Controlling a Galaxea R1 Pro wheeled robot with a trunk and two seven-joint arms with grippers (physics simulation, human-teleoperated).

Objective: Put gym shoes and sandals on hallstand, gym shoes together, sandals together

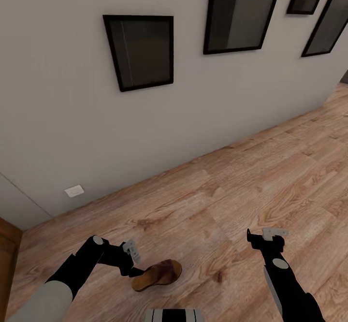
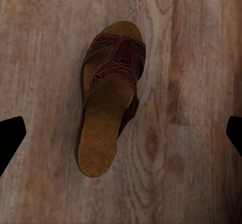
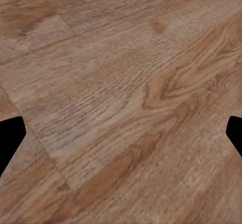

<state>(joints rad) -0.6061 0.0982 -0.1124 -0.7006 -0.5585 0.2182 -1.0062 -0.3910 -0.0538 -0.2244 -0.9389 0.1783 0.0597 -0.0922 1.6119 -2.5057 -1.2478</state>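
One brown sandal lies flat on the wood-plank corridor floor, close in front of my base. In the left wrist view the sandal lies straight below the camera, its strapped toe end pointing away and its tan footbed bare. My left gripper hovers above the sandal's heel end, open, with the black fingertips far apart and touching nothing. My right gripper hangs open over bare floor to the right of the sandal. The gym shoes, the other sandal and the hallstand are out of view.
A pale wall runs diagonally along the floor's far edge, hung with several black-framed pictures and a white socket plate low down. Brown woodwork stands at the far left. Open floor stretches to the right.
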